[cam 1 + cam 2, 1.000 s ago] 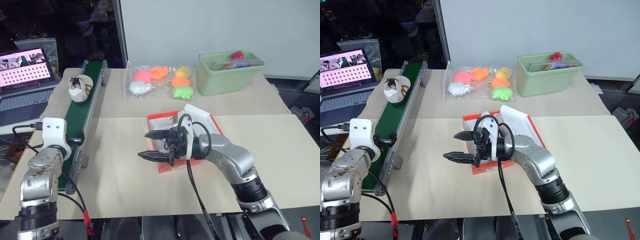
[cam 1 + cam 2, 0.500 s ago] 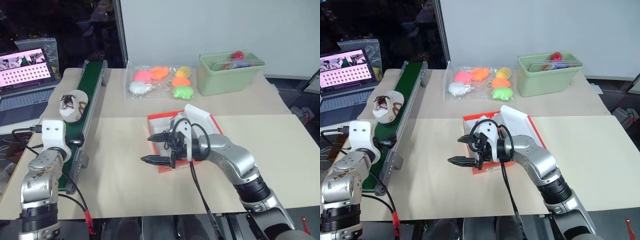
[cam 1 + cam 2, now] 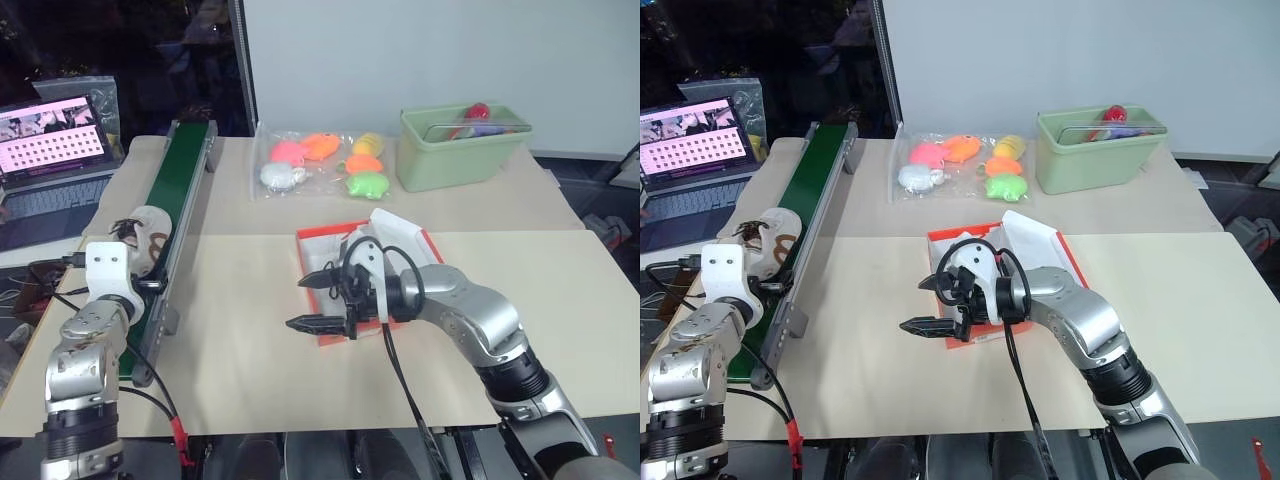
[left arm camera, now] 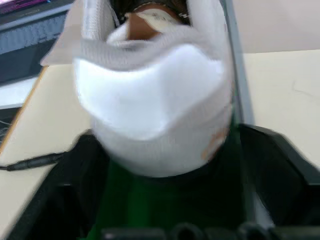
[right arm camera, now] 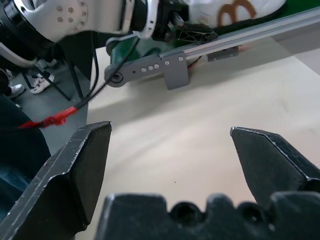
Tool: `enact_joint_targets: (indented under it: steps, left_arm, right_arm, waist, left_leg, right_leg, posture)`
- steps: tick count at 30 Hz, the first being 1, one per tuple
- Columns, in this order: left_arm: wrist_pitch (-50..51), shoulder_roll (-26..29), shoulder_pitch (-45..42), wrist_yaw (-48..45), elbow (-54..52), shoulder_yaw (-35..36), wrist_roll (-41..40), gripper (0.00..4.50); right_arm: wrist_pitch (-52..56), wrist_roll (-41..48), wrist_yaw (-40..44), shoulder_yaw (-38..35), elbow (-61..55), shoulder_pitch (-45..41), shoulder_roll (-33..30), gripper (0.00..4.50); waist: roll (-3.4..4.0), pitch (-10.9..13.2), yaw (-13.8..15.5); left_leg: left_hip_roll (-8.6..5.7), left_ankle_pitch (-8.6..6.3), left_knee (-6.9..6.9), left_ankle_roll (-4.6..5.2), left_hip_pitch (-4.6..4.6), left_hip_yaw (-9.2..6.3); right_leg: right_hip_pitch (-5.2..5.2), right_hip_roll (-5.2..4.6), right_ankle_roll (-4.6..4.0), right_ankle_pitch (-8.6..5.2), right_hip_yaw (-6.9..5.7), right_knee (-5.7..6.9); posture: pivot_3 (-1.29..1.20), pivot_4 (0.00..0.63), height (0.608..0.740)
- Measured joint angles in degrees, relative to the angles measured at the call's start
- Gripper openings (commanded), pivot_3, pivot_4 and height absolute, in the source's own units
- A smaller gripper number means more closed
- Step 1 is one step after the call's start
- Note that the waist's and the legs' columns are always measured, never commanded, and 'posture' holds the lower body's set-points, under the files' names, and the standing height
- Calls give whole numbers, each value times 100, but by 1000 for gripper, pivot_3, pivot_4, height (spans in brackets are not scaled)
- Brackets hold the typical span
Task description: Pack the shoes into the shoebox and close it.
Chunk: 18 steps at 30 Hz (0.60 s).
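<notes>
Close your left gripper (image 4: pixel 165 210) firmly on the shoe (image 4: pixel 155 95); its grip is unclear. Keep the right gripper (image 3: pixel 312 302) open near the shoebox (image 3: pixel 312 240).

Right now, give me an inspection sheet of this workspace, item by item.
Surface: beige table, with a green conveyor belt along its left side.
Job's things: one cream shoe on the belt's near end, right at the left end effector; orange-red shoebox open mid-table, behind the right arm.
Clutter: bag of bright soft toys; pale green bin with items inside.
End effectors: right end effector open, empty, over the table; left one's grip state unclear.
Cables: black cable on the right arm; cables by the belt's near end.
Surroundings: lit laptop at left; white wall behind.
</notes>
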Motion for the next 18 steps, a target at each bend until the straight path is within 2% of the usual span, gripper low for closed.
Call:
enact_joint_targets:
  steps: [11,15,18]
  left_arm:
    - [113,-40,-212,179,-58,-233,165,2864]
    - [-361,-40,-244,386,-174,-548,522,2864]
    - [-1087,-55,-371,563,-462,-775,858,2864]
  right_arm:
    - [101,10,-301,-178,150,-198,267,4500]
    - [152,8,-608,-408,460,-321,522,4500]
    - [407,50,-1014,-692,794,-510,854,4500]
  waist:
    - [-1,0,2]
    - [-3,1,-5]
    - [-3,1,9]
  left_leg:
    - [-1,0,0,0,-13,0]
    - [0,0,0,0,-28,-2]
    - [-1,0,0,-1,-29,-2]
  right_leg:
    - [-8,-1,0,0,0,-7]
    - [-20,-1,-1,1,0,-5]
    - [-20,-6,-1,1,-1,-5]
  posture:
    - [0,150,729]
    - [0,150,729]
    - [0,150,729]
